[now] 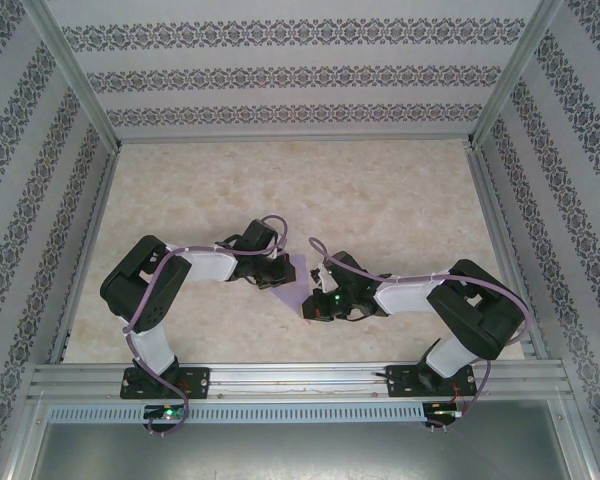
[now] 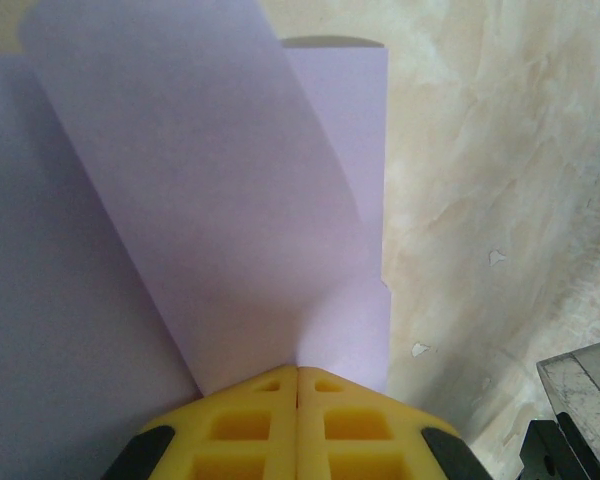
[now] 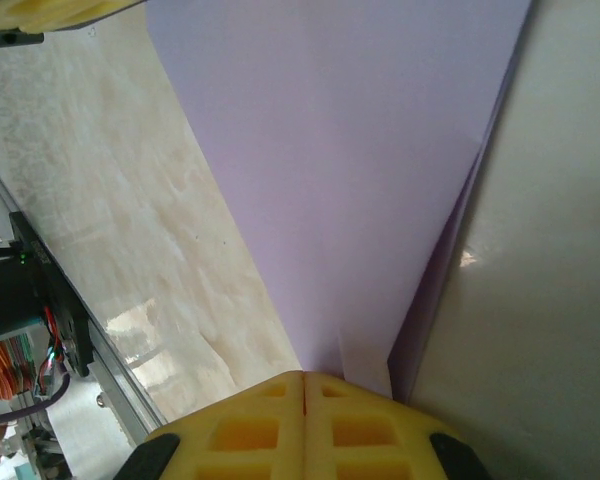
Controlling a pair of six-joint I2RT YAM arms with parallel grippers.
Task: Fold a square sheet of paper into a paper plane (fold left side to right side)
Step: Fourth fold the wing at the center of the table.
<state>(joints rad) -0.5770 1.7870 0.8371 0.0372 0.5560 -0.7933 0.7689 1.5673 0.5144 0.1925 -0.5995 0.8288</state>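
Yellow-tipped, my left hand (image 2: 298, 374) and right hand (image 3: 305, 380) are each clamped on the thin lavender square sheet of paper (image 2: 230, 200), where uneven pulling could tear it or skew the crease.

Tabletop (image 1: 380, 190) — beige marbled, w/ small white flecks (image 2: 495, 257) in left wrist view. Walls (image 1: 280, 75) on 3 sides: pale w/ dark floral stripes. Aluminium posts (image 1: 73, 75) at back corners; rail (image 1: 300, 376) along near edge — perforated grey strip (image 1: 300, 412) just beside it.
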